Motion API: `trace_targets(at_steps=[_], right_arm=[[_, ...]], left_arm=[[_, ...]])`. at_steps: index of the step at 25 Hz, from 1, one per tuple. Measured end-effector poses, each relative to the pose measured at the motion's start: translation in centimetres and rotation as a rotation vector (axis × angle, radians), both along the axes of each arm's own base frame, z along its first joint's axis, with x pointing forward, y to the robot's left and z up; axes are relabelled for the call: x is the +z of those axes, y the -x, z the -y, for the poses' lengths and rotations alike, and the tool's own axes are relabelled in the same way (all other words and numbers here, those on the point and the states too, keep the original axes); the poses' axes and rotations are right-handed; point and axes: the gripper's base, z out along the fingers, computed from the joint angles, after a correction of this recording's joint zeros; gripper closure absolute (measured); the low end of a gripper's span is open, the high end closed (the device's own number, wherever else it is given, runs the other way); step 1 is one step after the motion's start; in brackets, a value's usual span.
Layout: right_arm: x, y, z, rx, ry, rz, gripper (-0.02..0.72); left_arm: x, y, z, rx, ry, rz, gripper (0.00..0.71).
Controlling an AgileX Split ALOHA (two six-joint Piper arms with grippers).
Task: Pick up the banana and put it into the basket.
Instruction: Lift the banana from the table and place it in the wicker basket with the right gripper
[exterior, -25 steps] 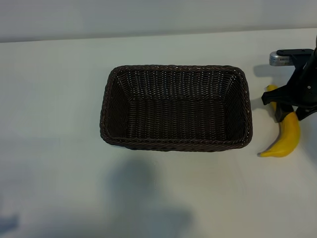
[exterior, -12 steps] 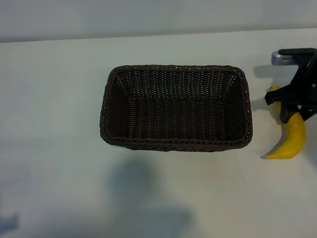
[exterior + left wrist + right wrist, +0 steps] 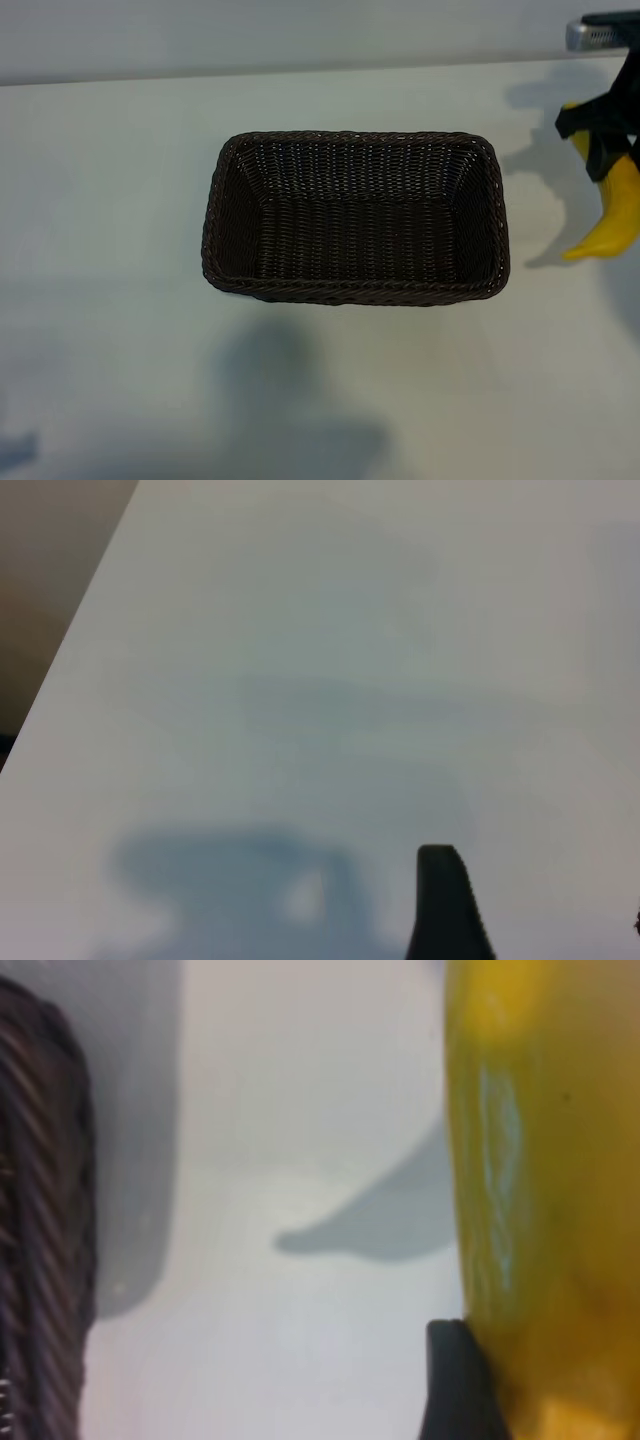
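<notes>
The dark brown woven basket [image 3: 355, 292] stands in the middle of the white table, with nothing in it. To its right, at the edge of the exterior view, my right gripper [image 3: 605, 140] is shut on the yellow banana [image 3: 618, 215]. The banana hangs clear of the table, its tip pointing down toward the basket side, and its shadow falls on the table. In the right wrist view the banana [image 3: 540, 1160] presses against one black finger [image 3: 455, 1385], and the basket's rim [image 3: 40, 1210] lies off to the side. My left gripper [image 3: 540, 920] is open over bare table, out of the exterior view.
The white table [image 3: 120, 200] stretches around the basket. Its far edge meets a pale wall [image 3: 300, 35]. In the left wrist view the table's edge [image 3: 70, 670] runs diagonally beside a dark floor.
The right gripper has lifted the banana off the table and carried it upward and slightly right in the exterior view. The basket has not moved.
</notes>
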Motion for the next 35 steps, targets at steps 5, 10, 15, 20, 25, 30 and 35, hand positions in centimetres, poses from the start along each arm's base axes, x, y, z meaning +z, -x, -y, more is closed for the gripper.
trace_targets(at_steps=[5,10,15,20,25,30,35], right_arm=[[1.7,-0.5,-2.4,0.066,-0.005,0.050,0.274],[3.4,-0.2,-7.4,0.201,-0.007,0.115,0.274],[3.3,0.7,-11.8,0.315,-0.011,0.118,0.274],[2.9,1.6,-15.6,0.480,0.011,0.132,0.274],[3.2,2.9,-19.3,0.796,0.074,0.238,0.274],[3.4,3.9,-22.0,1.212,0.188,0.353,0.274],[3.4,4.9,-23.4,1.492,0.237,0.382,0.274]], left_arm=[[0.0,0.0,0.0,0.000,0.000,0.000,0.227],[0.0,0.0,0.0,0.000,0.000,0.000,0.227],[0.0,0.0,0.0,0.000,0.000,0.000,0.227],[0.0,0.0,0.0,0.000,0.000,0.000,0.227],[0.0,0.0,0.0,0.000,0.000,0.000,0.227],[0.0,0.0,0.0,-0.001,-0.001,0.000,0.227],[0.0,0.0,0.0,-0.001,-0.001,0.000,0.227]])
